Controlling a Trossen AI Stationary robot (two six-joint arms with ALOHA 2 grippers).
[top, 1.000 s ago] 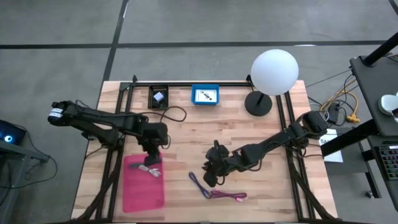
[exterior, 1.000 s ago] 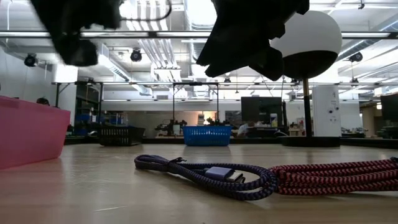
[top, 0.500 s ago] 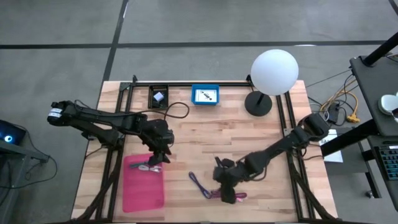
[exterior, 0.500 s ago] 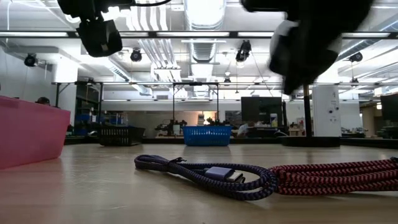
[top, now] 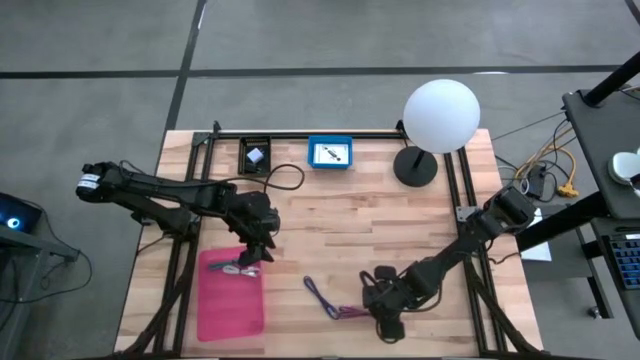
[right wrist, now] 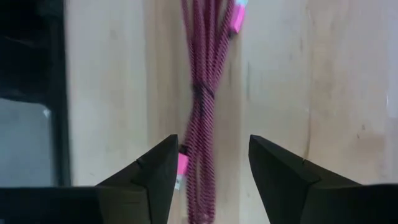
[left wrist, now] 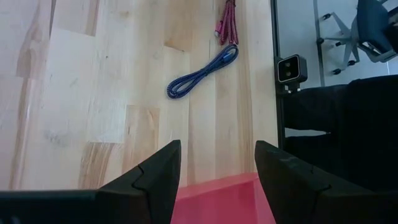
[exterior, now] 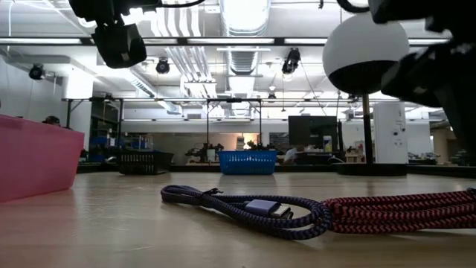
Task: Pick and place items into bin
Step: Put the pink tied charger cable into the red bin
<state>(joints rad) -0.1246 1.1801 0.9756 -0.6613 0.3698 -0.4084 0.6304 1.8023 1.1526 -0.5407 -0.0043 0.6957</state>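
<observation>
Swinging down since a second ago, my right tool (top: 385, 318) now hangs spread wide straight above the pink cord (right wrist: 202, 118), lined up to clamp it; my left tool (top: 252, 254), open, idles over the pink bin (top: 230, 300).

The wooden tabletop (top: 340, 230) carries a pink bin (top: 228, 300) under the left gripper (top: 252, 256). A purple-pink cord (top: 335, 305) lies beside the right gripper (top: 385, 318); two small trays (top: 329, 153) and a globe lamp (top: 415, 165) stand well beyond both.
</observation>
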